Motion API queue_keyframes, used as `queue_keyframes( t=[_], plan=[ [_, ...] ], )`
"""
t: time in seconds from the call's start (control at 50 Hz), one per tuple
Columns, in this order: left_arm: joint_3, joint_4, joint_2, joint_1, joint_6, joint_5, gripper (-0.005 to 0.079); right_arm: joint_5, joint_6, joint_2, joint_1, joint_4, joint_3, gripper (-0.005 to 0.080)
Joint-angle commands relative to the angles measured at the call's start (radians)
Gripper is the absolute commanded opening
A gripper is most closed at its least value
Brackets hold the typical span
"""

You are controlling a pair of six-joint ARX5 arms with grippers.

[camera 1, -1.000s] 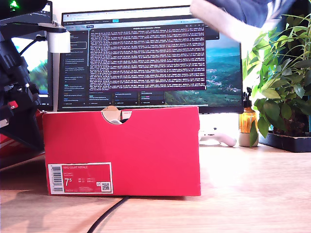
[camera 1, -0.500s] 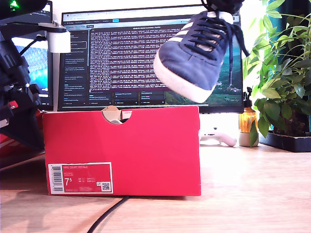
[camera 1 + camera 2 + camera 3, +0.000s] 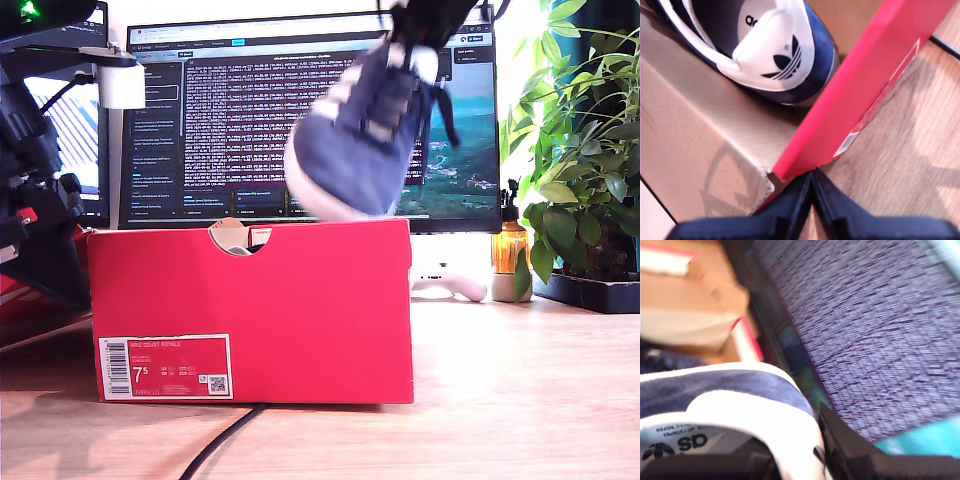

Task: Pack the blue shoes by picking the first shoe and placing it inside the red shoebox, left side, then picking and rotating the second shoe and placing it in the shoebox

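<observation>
One navy suede sneaker point(image 3: 775, 50) is already lying inside the red shoebox point(image 3: 250, 310), its white heel tab with the black trefoil showing against the cardboard floor close to the red wall, so the first half of the job looks done. The second sneaker point(image 3: 360, 140) is hanging in the air above the box toward the exterior view's right, toe tipped down toward the box's top edge, blurred with motion in front of the monitor point(image 3: 300, 120). What is left, as I judge it, is finishing the turn of this shoe and lowering it into the free space beside its mate.

My second tool point(image 3: 815, 460) is grasping the airborne sneaker at its heel end: the dark fingers point(image 3: 850, 455) are sitting right against the white collar and the printed insole, and the shoe's navy heel is filling the near field of that wrist view. The box interior is showing beyond it, blurred.

My first tool point(image 3: 812, 200) is clenched with nothing between its tips, its two black fingers meeting in a point just outside the shoebox corner, above the wooden tabletop point(image 3: 520, 390). The packed sneaker is lying well ahead of those tips, inside the box and untouched by them.
</observation>
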Motion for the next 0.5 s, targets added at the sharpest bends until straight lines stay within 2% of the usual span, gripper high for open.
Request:
queue_keyframes(
  t=[0.0, 0.48],
  plan=[
    [-0.008, 0.009, 0.005, -0.003, 0.0, 0.006, -0.0017, -0.004, 0.005, 0.014, 0.01, 0.032, 0.015, -0.0013],
    [-0.008, 0.006, 0.005, -0.003, 0.001, 0.005, -0.0017, -0.014, -0.02, 0.155, 0.013, 0.083, 0.015, -0.0013]
  ],
)
